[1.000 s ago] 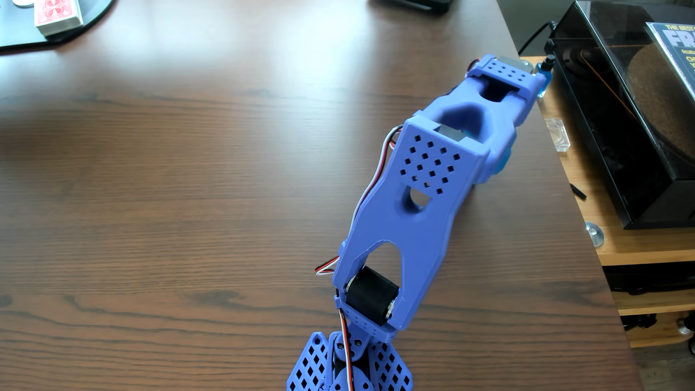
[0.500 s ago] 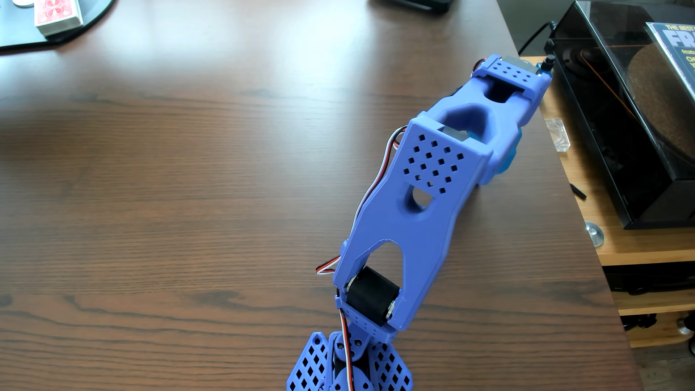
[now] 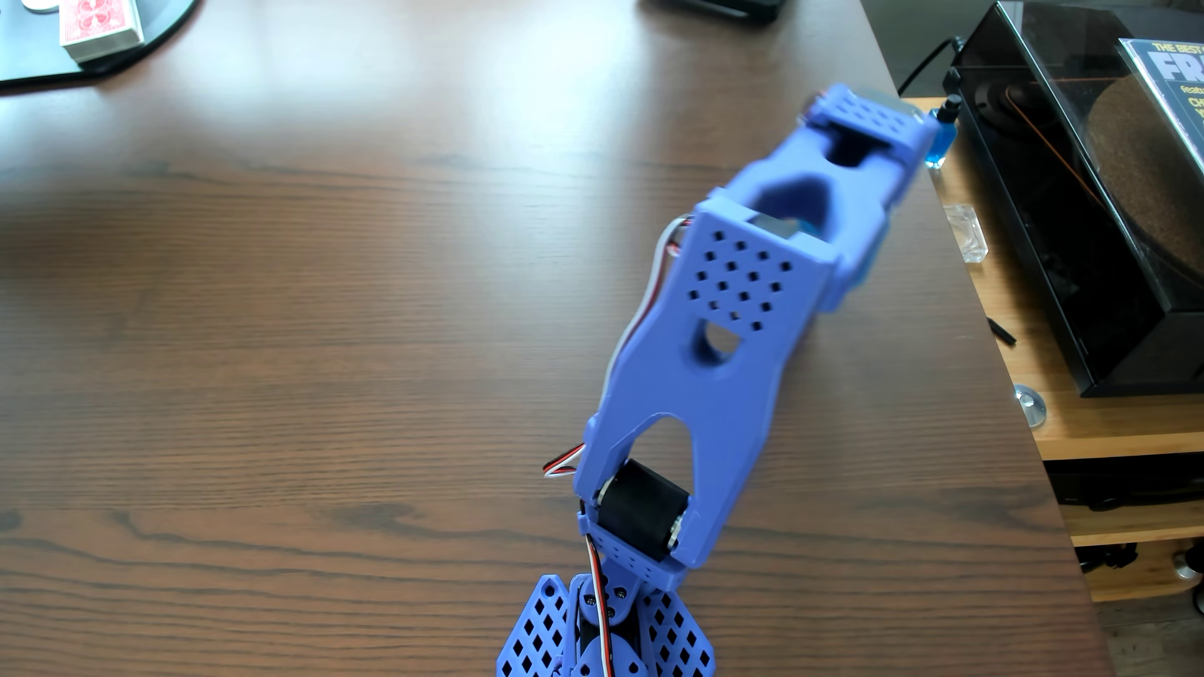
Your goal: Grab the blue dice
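One arm [image 3: 703, 364] fills your frame, base at the bottom centre, reaching to the upper right table [image 3: 326, 325] edge, likely chasing something there. Gripper hidden behind the wrist; can't tell if its jaws are apart. Blue dice not visible, so looks unknown. Blue bottle [image 3: 941, 140] sits beyond.

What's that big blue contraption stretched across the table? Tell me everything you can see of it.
The arm looks like matte blue printed plastic, with grids of small holes. Its latticed base sits at the table's near edge. A black motor forms one joint, with red, white and black wires alongside. It stretches toward the table's far right corner, its far end blurred; the gripper isn't visible.
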